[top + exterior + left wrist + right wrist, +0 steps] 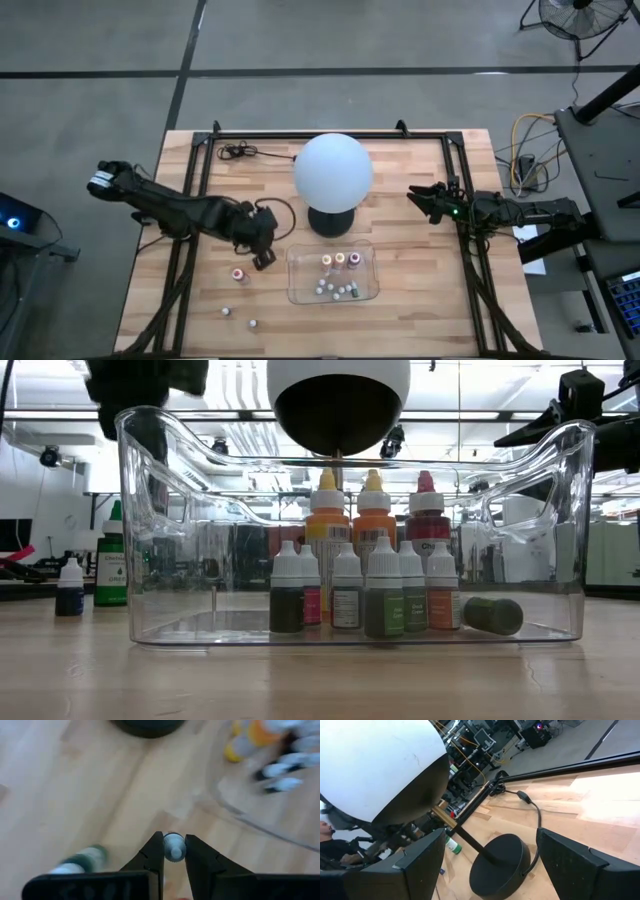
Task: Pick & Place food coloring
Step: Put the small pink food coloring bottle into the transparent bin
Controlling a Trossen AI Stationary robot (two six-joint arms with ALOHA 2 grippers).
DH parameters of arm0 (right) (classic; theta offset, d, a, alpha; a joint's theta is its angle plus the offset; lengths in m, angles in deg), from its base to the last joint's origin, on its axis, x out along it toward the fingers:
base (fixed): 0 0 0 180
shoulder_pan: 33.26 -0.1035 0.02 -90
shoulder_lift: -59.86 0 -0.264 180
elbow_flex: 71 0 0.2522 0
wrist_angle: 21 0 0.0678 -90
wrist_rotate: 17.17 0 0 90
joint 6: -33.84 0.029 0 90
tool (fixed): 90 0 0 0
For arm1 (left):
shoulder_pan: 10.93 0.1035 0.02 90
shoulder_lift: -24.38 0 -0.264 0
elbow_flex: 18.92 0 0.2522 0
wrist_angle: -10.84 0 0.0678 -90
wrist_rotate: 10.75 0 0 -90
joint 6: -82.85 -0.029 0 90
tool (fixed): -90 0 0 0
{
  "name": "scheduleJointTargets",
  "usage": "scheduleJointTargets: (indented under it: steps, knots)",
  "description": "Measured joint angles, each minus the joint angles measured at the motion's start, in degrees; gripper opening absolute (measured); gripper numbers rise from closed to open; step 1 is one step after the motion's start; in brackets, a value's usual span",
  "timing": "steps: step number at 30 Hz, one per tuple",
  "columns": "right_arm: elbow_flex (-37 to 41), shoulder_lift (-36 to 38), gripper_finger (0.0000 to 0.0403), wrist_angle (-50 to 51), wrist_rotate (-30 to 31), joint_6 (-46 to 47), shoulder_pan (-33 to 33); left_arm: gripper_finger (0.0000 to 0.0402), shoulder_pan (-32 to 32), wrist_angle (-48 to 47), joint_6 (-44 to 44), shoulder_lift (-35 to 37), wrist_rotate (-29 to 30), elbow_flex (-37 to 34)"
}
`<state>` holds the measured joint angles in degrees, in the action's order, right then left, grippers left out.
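The food coloring is a set of tiny bottles. Several stand in the clear tray (372,290), and one lies on its side at the tray's right end (493,615). More stand loose on the wood left of the tray (238,272) (226,311) (252,323). My left gripper (263,258) hovers just left of the tray, slanting down, shut on one small white-capped bottle (174,846). My right gripper (418,196) waits open at the table's right side, level, facing the lamp. My left gripper pinches the small bottle between its two fingertips (159,851); the white cap (174,842) shows between them, and the body is hidden beneath. The fingers come from above, slanting down. The bottle is lifted clear of the wooden table.
A white globe lamp (333,168) on a black round base (331,222) stands just behind the tray, and its cord (240,152) runs to the far left. A green bottle (82,860) is on the wood under my left gripper. There is bare wood at the near left.
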<state>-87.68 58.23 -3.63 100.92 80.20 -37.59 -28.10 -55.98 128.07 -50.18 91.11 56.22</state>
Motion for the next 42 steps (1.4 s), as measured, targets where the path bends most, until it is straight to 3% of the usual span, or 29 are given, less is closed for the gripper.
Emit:
scheduleJointTargets:
  steps: [8, 16, 25, 34, 42]
  knots:
    - [0.00, 0.00, 0.0302, -0.02, -0.01, 0.01, 0.00, 0.0033, -5.22, -1.40, 2.67, -7.04, 2.77, 10.15]
    - [0.00, 0.00, 0.0302, -0.02, -0.01, -0.01, -0.01, 0.0032, -6.37, -3.05, -0.40, -19.79, 5.93, 24.25]
    - [0.00, 0.00, 0.0302, -0.02, 0.01, 0.01, 0.02, 0.0032, -8.34, -1.44, -1.91, -32.89, 6.18, 34.56]
    - [0.00, 0.00, 0.0302, 0.00, 0.00, 0.00, -0.01, 0.0032, -10.31, -0.41, -1.64, -41.04, 6.09, 41.30]
    - [-0.01, -0.02, 0.0302, 0.00, 0.01, -0.01, 0.00, 0.0032, -11.16, 2.29, -0.02, -44.16, 6.08, 42.51]
